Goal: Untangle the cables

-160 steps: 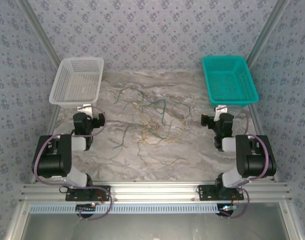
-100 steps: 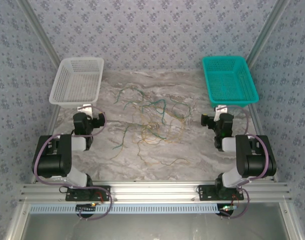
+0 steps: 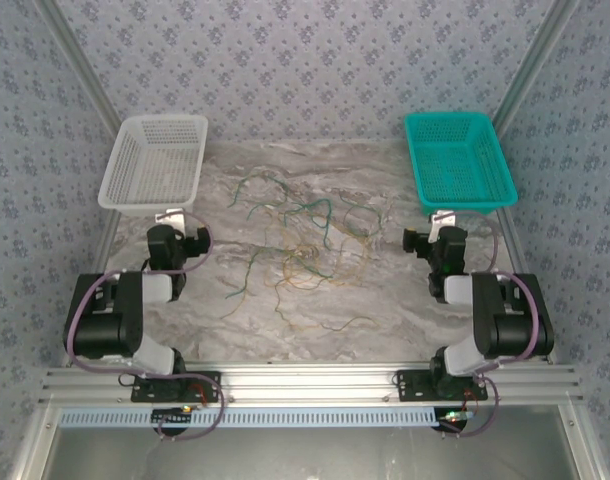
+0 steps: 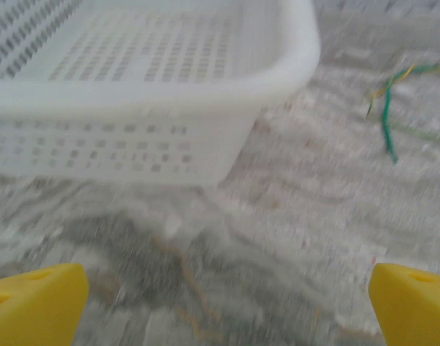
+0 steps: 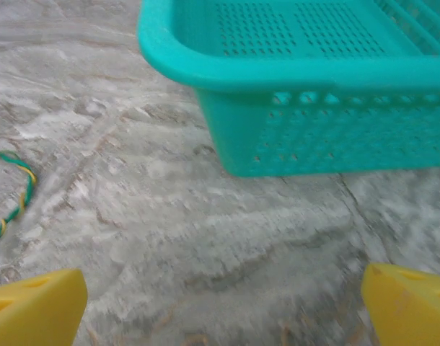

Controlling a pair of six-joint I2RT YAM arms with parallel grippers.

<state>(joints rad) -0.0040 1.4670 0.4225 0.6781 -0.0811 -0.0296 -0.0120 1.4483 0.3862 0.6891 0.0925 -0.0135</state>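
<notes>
The cables (image 3: 303, 245), thin green and yellow strands, lie in a loose tangle of loops across the middle of the marble table. One green and yellow end (image 4: 387, 122) shows at the right of the left wrist view, another (image 5: 18, 194) at the left edge of the right wrist view. My left gripper (image 3: 168, 216) sits folded at the table's left side, just in front of the white basket, open with bare table between its yellow fingertips (image 4: 40, 303). My right gripper (image 3: 443, 218) sits at the right side before the teal basket, open and holding nothing, fingertips (image 5: 411, 303) wide apart.
A white mesh basket (image 3: 155, 160) stands at the back left and a teal mesh basket (image 3: 459, 158) at the back right. Patterned walls close in the table on three sides. Bare marble (image 3: 385, 300) lies between the arms near the front edge.
</notes>
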